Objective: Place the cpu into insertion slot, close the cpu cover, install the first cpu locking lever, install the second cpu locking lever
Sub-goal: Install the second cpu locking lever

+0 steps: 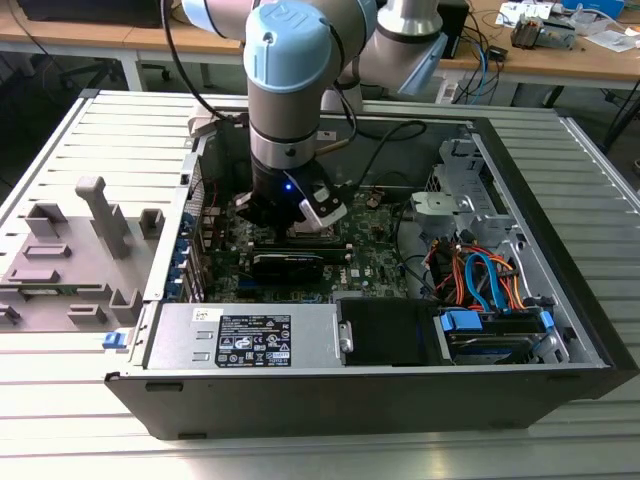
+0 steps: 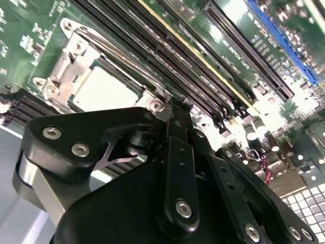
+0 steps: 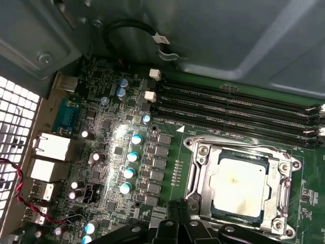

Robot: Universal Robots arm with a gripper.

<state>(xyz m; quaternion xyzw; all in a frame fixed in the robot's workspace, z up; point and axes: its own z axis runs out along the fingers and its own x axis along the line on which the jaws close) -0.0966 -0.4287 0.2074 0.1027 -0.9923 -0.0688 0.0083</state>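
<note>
The arm (image 1: 290,90) is reaching down into the open case (image 1: 400,390), its gripper (image 1: 290,222) hanging low over the green board (image 1: 375,240), near the middle of it in the exterior view. The fingers are together; the black linkage (image 2: 177,173) is in sight in the second wrist view, and in the first wrist view the dark gripper parts (image 3: 177,223) are poking in at the edge.

The cpu (image 3: 238,185) is sitting flat in the slot (image 3: 200,175), silvery top facing up, and the cover (image 3: 277,195) is lying down around it, framing the chip through its window. In the second wrist view the cpu (image 2: 104,89) and the cover (image 2: 71,66) are showing just beyond the gripper body, close to it but not touching as far as I can see.

The long black memory slots (image 3: 238,107) are running beside the socket. A grey fixture (image 1: 75,255) is standing on the table (image 1: 60,420) outside the case, toward the exterior view's left.
</note>
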